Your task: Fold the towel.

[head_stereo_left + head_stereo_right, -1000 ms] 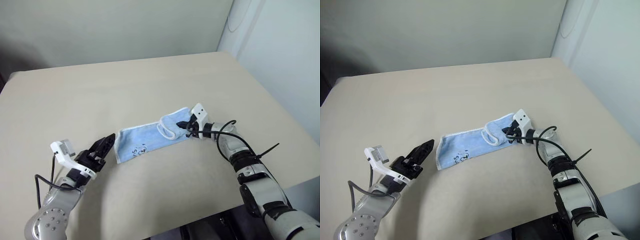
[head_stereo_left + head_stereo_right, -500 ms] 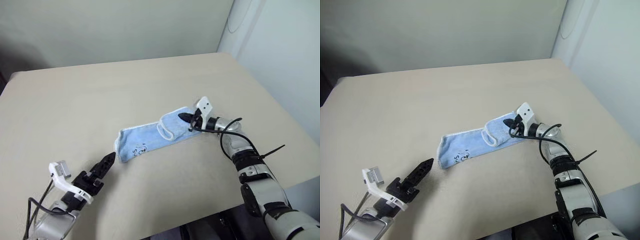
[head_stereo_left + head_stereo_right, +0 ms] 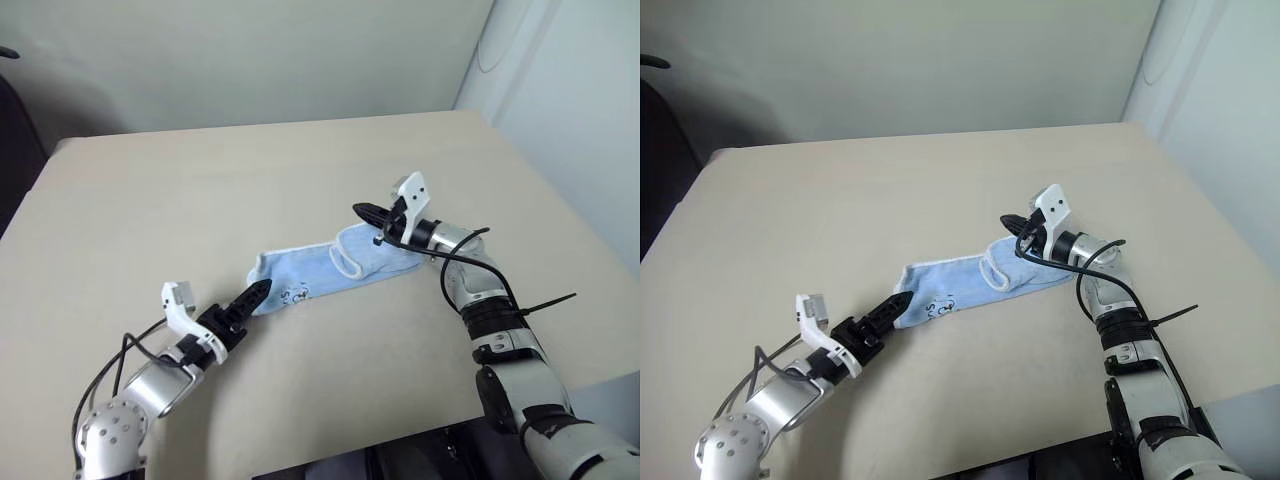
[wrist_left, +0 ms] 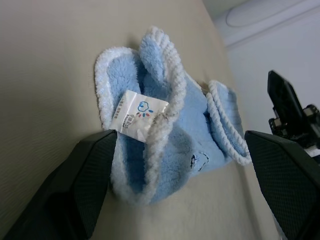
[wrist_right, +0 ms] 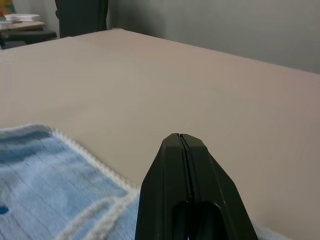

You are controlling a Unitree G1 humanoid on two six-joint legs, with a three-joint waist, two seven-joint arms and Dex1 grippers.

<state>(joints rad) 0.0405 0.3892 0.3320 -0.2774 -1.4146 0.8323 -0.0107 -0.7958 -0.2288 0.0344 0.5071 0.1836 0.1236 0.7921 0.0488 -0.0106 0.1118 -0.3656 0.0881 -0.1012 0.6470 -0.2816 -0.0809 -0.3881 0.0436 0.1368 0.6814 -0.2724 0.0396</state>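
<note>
1. On the beige table (image 3: 200, 180), seen from the head camera's left eye, the light blue towel (image 3: 330, 268) lies as a long folded strip near the middle, running from the left gripper's side up toward the right gripper.
2. From the same view, the left gripper (image 3: 255, 292) reaches in low from the near left, and its black tips lie right at the towel's near end. Whether they touch the cloth is hard to tell from here.
3. Also there, the right gripper (image 3: 362, 211) hangs above the towel's far end, lifted clear of the cloth, fingers pressed together and holding nothing.
4. Through the right eye, the scene reads the same: the strip shows white stitched edging (image 3: 992, 275) curling across its middle, and a dark chair (image 3: 655, 160) stands past the table's far left corner.
5. At the left wrist, the two black fingers (image 4: 85, 185) stand wide apart on either side of the towel's bunched end, with nothing gripped between them. A small white label (image 4: 137, 114) with a blue and red mark sits on the folded terry, beside the thick white edging. The other gripper shows dark behind the cloth.
6. At the right wrist, the fingers (image 5: 186, 190) meet along a thin seam, fully closed and empty. Towel cloth with its white border lies below them, and bare table stretches beyond.
</note>
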